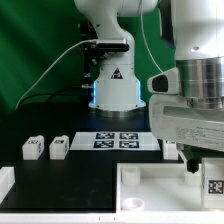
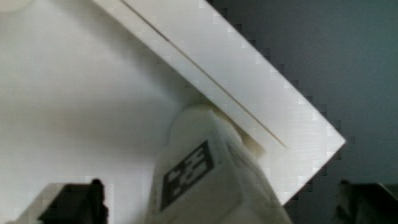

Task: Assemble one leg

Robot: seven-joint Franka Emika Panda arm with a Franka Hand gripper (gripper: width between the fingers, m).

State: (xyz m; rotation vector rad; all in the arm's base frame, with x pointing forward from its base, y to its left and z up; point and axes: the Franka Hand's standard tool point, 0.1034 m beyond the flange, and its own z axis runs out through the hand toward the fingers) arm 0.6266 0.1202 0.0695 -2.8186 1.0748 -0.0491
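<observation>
Two small white plastic cuboid legs with black-and-white tags sit side by side on the black table at the exterior view's left, one point(image 1: 33, 148) just beside the other point(image 1: 59, 147), near the thin flat white marker board point(image 1: 118, 140) carrying four tags. A third tagged white leg point(image 1: 214, 184) point(image 2: 210, 170) stands at the large flat white tray point(image 1: 150, 190) point(image 2: 107, 90), under the arm's two-finger gripper point(image 1: 192, 166) point(image 2: 231, 205). Its dark fingers point(image 2: 75, 203) are spread wide either side of that leg, and I cannot tell whether they touch it.
</observation>
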